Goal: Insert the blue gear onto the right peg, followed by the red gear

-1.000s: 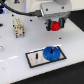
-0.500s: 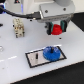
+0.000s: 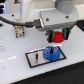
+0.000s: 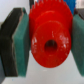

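**Red gear over the plate, blue already seated**

The gripper (image 3: pixel 58 36) has its pads clamped on the red gear (image 4: pixel 50 36), held just above the blue gear (image 3: pixel 51 52), which lies on the plate (image 3: pixel 35 58) towards the exterior view's right. I judge the second insertion is in hand: next, line the hole over the peg and lower. The disc looks flat, its hub axis upright.

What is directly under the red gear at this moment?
The red gear, clamped in the gripper, hangs above the blue gear, which sits on the grey plate. The right peg is covered by the blue gear, so only its tip can be seen.
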Motion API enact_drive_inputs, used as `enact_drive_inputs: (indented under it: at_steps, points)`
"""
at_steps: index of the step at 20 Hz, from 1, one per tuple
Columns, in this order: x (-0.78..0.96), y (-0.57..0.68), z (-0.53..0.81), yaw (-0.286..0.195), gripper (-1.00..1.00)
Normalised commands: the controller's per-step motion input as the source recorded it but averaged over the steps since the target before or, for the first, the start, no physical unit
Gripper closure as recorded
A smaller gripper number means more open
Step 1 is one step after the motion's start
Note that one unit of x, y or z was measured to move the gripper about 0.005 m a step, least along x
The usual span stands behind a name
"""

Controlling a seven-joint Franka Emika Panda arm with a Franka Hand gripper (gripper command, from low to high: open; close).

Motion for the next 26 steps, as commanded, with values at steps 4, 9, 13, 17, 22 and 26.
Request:
enact_drive_inputs:
  at_steps: [4,9,13,17,22,26]
  points:
    - [0.48,-0.16,-0.02,0.000,1.00]
    - [0.27,-0.09,-0.06,0.000,1.00]
    - [0.07,-0.06,-0.05,0.000,1.00]
    - [0.01,0.00,0.26,0.000,1.00]
    - [0.02,0.01,0.21,0.000,1.00]
    - [0.06,-0.01,0.16,0.000,1.00]
